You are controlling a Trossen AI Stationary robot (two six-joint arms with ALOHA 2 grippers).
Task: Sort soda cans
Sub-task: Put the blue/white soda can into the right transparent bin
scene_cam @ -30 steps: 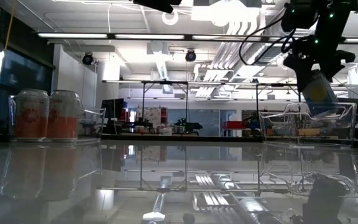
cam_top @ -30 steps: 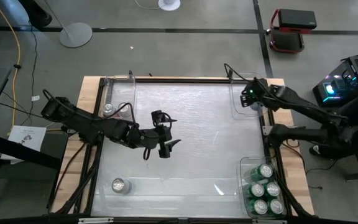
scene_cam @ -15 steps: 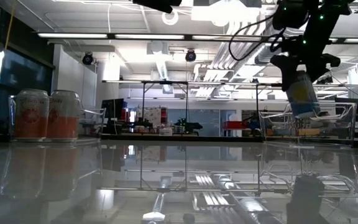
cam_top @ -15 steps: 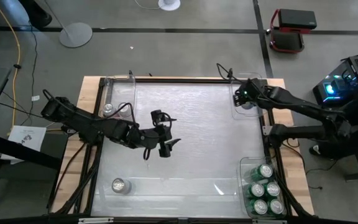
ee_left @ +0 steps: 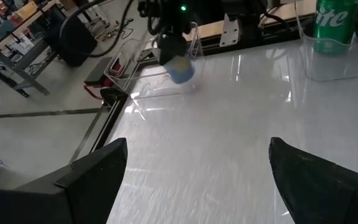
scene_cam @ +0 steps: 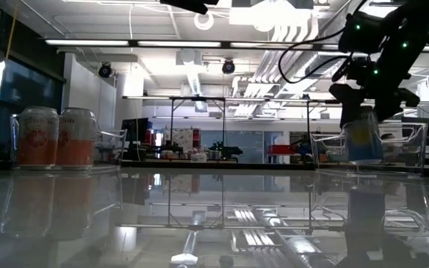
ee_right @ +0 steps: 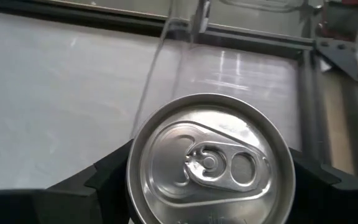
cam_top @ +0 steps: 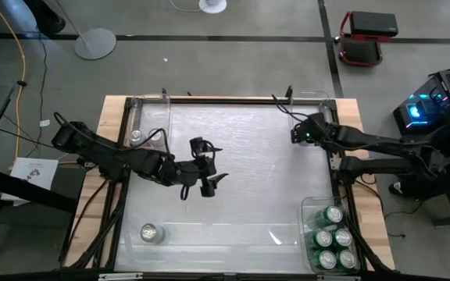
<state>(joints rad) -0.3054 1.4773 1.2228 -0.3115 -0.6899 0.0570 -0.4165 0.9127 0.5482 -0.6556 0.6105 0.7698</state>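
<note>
- Right hand [cam_top: 300, 134] has moved left and down in frame, gripping a can [scene_cam: 363, 138] at upper right.
- Left hand [cam_top: 207, 181] open, mid-worktop [cam_top: 248, 172].

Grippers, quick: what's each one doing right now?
Left gripper: open, empty, over the middle of the table.
Right gripper: shut on a soda can, by the clear bin at the far right corner.

held can [ee_right: 210, 165] cut off below, its label perhaps too blurred to read [scene_cam: 363, 139]
</note>
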